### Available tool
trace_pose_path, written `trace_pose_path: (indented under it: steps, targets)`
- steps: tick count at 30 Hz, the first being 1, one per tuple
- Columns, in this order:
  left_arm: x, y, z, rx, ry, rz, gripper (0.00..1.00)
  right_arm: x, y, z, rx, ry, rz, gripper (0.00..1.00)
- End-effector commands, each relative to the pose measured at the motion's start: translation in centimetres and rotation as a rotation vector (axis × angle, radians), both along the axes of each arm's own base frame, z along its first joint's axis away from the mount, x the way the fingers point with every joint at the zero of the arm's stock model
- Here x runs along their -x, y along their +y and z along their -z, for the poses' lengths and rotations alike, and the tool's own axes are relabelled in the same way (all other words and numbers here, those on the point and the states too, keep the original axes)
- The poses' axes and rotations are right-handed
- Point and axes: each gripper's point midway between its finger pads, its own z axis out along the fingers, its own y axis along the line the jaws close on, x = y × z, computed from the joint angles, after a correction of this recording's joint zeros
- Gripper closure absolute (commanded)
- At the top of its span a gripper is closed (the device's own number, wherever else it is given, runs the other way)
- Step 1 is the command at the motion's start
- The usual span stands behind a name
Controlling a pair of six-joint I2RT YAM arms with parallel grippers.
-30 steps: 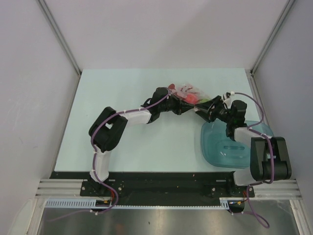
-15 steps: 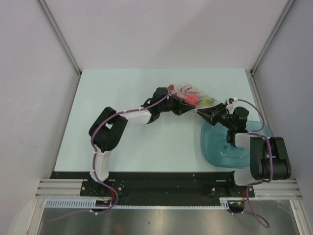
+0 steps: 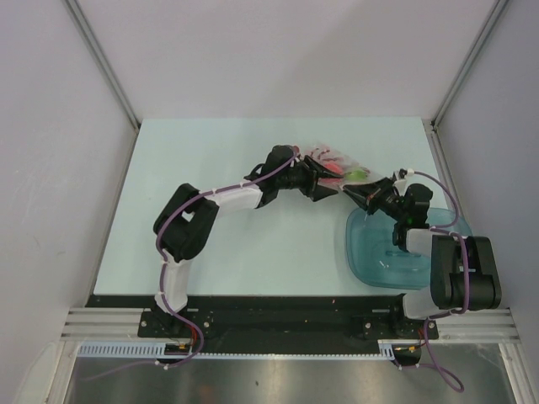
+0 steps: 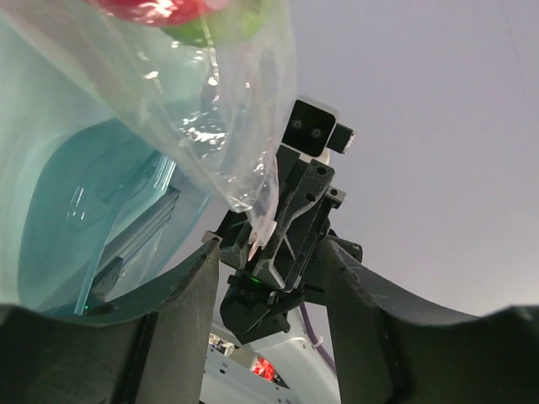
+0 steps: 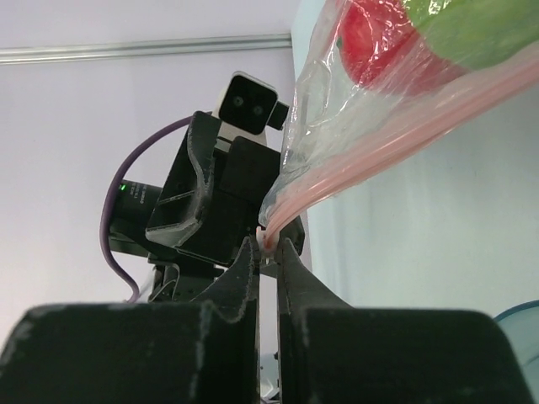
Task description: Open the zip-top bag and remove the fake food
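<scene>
The clear zip-top bag (image 3: 337, 160) is held up above the back middle of the table, between my two grippers. Inside it I see the fake food: a red piece (image 5: 370, 34) and a lime-green piece (image 5: 472, 29). My right gripper (image 5: 268, 244) is shut on the end of the bag's pink zip strip (image 5: 396, 126). My left gripper (image 4: 269, 248) stands open just below the bag (image 4: 210, 109), its fingers (image 4: 189, 295) wide apart with nothing between them. In the top view the left gripper (image 3: 327, 185) and the right gripper (image 3: 358, 194) nearly face each other under the bag.
A translucent teal tray (image 3: 370, 252) sits at the right front of the table, under the right arm. Its wall (image 4: 76, 219) also shows behind the bag in the left wrist view. Grey walls enclose the table on three sides.
The right gripper has closed on the end of the zip strip. The left gripper has opened and let go of the bag. Both arms shifted slightly right.
</scene>
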Motion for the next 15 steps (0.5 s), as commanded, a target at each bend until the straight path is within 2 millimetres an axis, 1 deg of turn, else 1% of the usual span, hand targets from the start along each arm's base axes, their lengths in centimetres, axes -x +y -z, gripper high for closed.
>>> trace_pose_path:
  steps: [1,2,3,4,5,8,9,11,12,14,15]
  targets:
    - [0.1,-1.0,-0.7,-0.008,-0.002,0.022,0.44,0.2,0.1,-2.2,-0.012,-0.067,-0.016,1.0]
    - [-0.1,-1.2,-0.5,-0.007,0.006,0.02,0.44,0.3,0.1,-2.2,-0.01,-0.064,-0.016,1.0]
    - [-0.3,-1.4,-0.9,0.003,-0.002,0.017,0.45,0.3,0.1,-2.2,-0.011,-0.061,-0.016,1.0]
    - [-0.4,-1.7,-0.5,-0.001,0.004,0.021,0.47,0.3,0.2,-2.4,-0.006,-0.07,-0.019,1.0]
    - [-0.7,-1.9,-1.1,0.003,-0.007,0.023,0.48,0.3,0.3,-2.4,-0.005,-0.066,-0.021,1.0]
    - [-0.7,-2.2,-0.9,0.001,-0.006,0.026,0.54,0.4,0.4,-2.4,-0.005,-0.065,-0.026,1.0]
    - [-0.6,-2.2,-0.7,-0.001,-0.002,0.029,0.61,0.4,0.4,-2.5,-0.005,-0.066,-0.024,1.0]
    - [-0.5,-2.2,-0.3,-0.004,0.005,0.03,0.7,0.4,0.5,-2.5,-0.003,-0.065,-0.027,1.0]
    - [-0.5,-2.1,-0.1,-0.004,0.009,0.029,0.78,0.4,0.5,-2.5,-0.002,-0.065,-0.027,1.0]
    - [-0.4,-2.0,-0.1,-0.004,0.008,0.026,0.9,0.4,0.4,-2.6,0.002,-0.063,-0.022,1.0]
    - [-0.3,-1.9,0.0,-0.009,0.008,0.024,1.0,0.4,0.4,-2.5,0.006,-0.061,-0.019,1.0]
